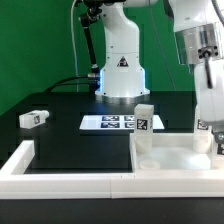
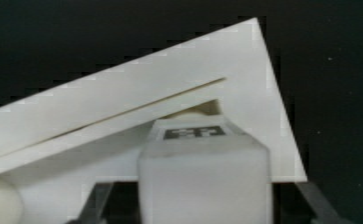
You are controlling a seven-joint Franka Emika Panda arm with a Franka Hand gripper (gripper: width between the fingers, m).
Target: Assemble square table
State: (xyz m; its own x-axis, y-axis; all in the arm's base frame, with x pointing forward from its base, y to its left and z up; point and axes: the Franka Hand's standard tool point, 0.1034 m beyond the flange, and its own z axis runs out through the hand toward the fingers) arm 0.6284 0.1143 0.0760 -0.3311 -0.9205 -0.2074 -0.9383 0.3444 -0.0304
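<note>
The white square slab point(image 1: 172, 156) lies at the exterior view's right, inside the border wall. One white leg block point(image 1: 145, 116) stands upright at its far left corner. My gripper point(image 1: 206, 138) is at the slab's right side, shut on another leg block point(image 1: 204, 130) held upright just over the slab. In the wrist view the gripper point(image 2: 208, 203) clamps this tagged leg block point(image 2: 199, 160) between dark fingers point(image 2: 109, 202), over a corner of the slab point(image 2: 133, 105). A third leg block point(image 1: 33, 118) lies on the black table at the left.
The marker board point(image 1: 110, 122) lies flat on the table behind the slab. The low white border wall point(image 1: 60, 180) runs along the front and up the left side. The robot's base point(image 1: 120, 75) stands at the back, in front of a green backdrop.
</note>
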